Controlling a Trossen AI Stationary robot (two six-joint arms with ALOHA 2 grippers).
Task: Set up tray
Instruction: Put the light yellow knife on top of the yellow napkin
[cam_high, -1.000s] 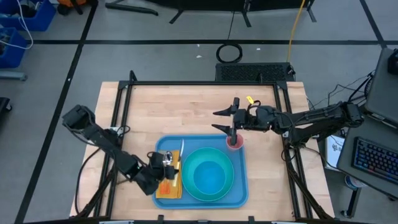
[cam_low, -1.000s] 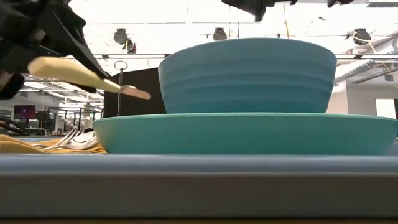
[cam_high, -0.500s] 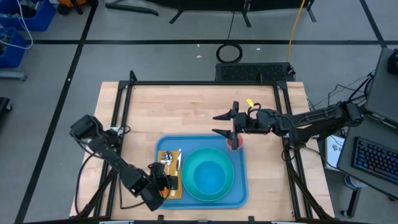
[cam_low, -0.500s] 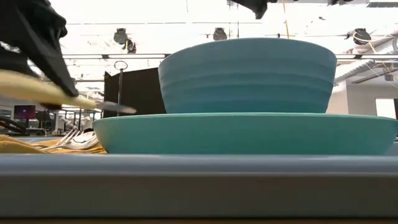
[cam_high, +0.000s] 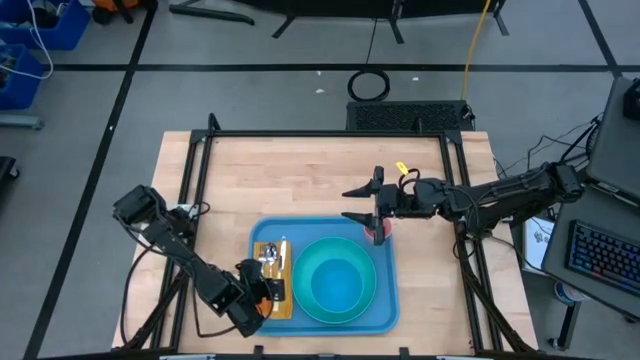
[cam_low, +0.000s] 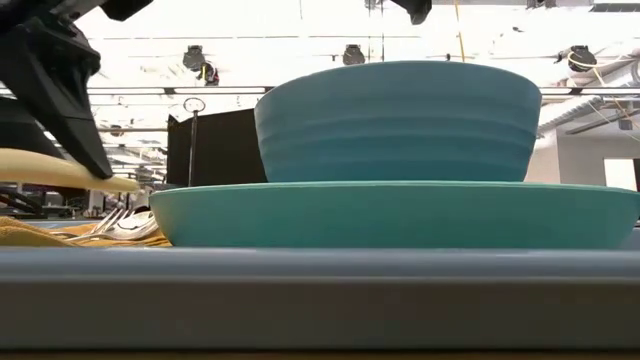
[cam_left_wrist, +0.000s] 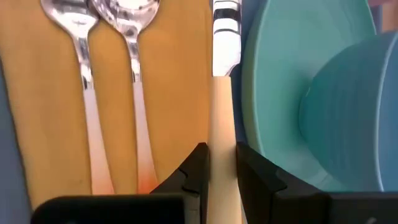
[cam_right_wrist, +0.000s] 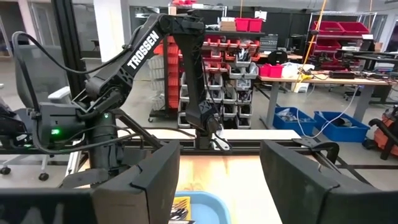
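You've nearly got the tray (cam_high: 385, 315) dressed at the front of the surface (cam_high: 310, 175): plate (cam_high: 372, 300) and bowl (cam_high: 338, 282) stacked, fork (cam_left_wrist: 84, 93) and spoon (cam_left_wrist: 134, 87) on the napkin (cam_left_wrist: 177, 93). Your left claw (cam_left_wrist: 217, 165) is clamped on the knife (cam_left_wrist: 222, 124), lowering beside them. Your right claw (cam_high: 358, 200) hangs open over the pink cup (cam_high: 381, 233).

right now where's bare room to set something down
Free: the bare wooden table behind the tray, and the strip beside the left hand. Crowded: the tray itself, filled by napkin with cutlery, plate, bowl and red cup under the right hand.
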